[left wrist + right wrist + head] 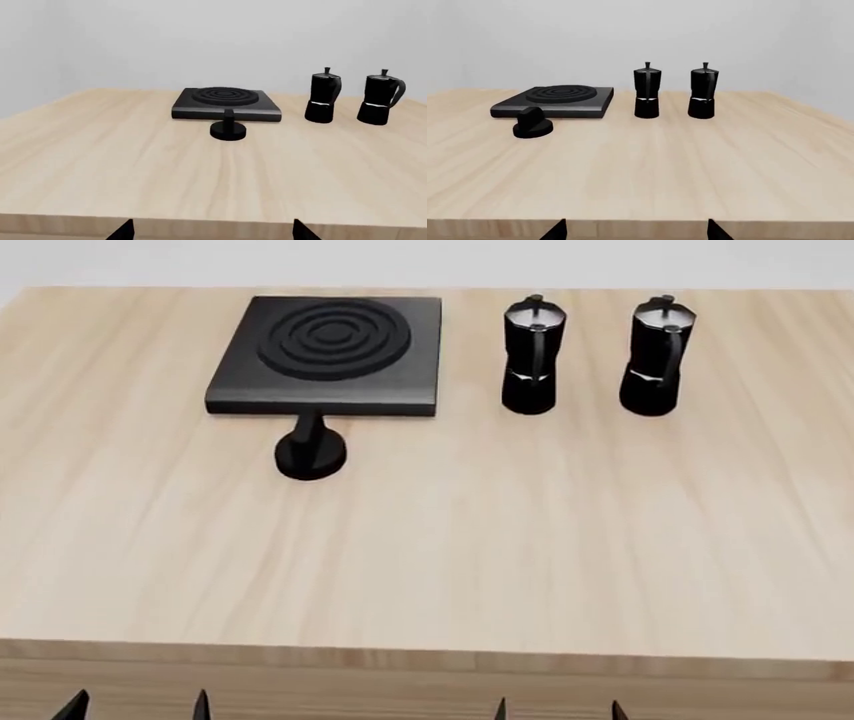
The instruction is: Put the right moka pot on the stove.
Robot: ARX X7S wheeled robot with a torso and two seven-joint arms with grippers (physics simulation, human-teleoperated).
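Right moka pot (655,357) upright, black, well apart from empty black stove (328,355)

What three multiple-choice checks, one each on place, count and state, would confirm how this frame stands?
1. Where does the right moka pot stand?
A. on the stove
B. on the table, beside the other pot
C. in a pincer

2. How many moka pots are there?
A. one
B. two
C. three

3. What lies on the stove burner?
A. nothing
B. a pot
C. the round knob

Key: 1 B, it stands on the table next to the left moka pot. 2 B, two show in every view. 3 A, the rings are bare; the round knob sits on the table in front of the stove.
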